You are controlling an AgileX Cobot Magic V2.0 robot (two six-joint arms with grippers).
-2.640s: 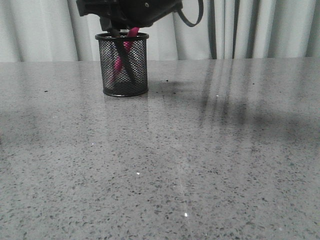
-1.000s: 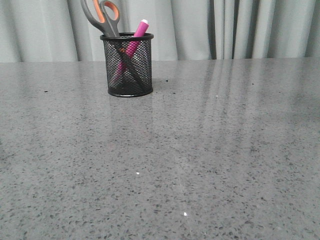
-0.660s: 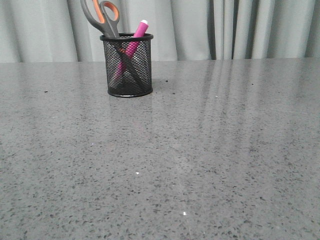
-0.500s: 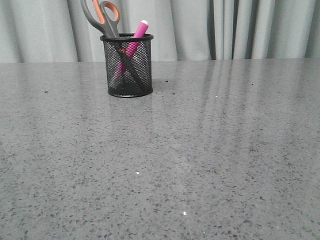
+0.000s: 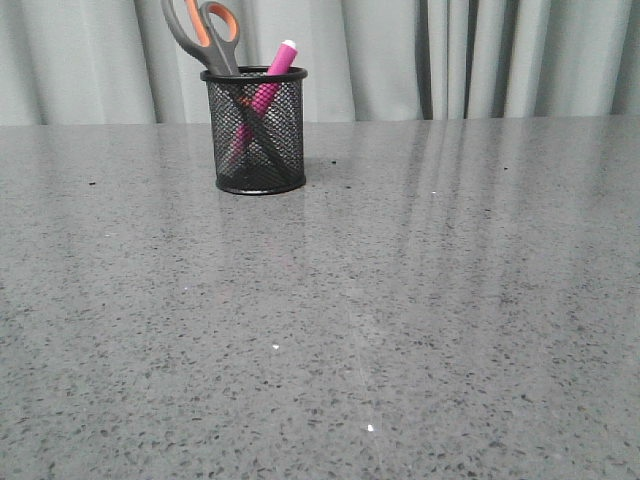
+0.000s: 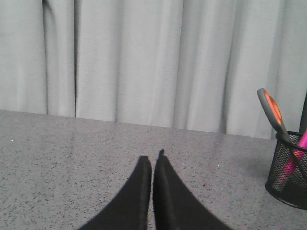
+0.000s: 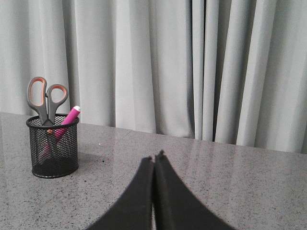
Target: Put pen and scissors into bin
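A grey speckled counter (image 5: 400, 300) runs back to a wall of pale grey curtains (image 5: 480, 60). Near the counter's far edge, toward its left side, stands the bin (image 5: 254, 130), upright. The scissors (image 5: 205, 35) stand in it blades down, handles up and leaning left; the top of the handles is cut off by the upper edge of the front view, and the blades show only dimly through the mesh. The pen (image 5: 268, 82) leans the other way, its white tip above the rim on the right, its lower part half hidden behind the mesh, crossing the blades. In the left wrist view the bin (image 6: 289, 167) is cut off by the picture's edge, so only part of its wall shows, with one scissor handle (image 6: 271, 109) and a sliver of pen (image 6: 293, 158). The right wrist view shows the whole bin (image 7: 53, 146) with both handles of the scissors (image 7: 46, 98) and the pen (image 7: 66, 120) resting against the rim. Neither arm appears in the front view. The left gripper (image 6: 152, 163) has its two black fingers pressed together with nothing between them, above bare counter, well apart from the bin. The right gripper (image 7: 153, 160) is likewise closed up tight, empty, touching nothing, and well apart from the bin.
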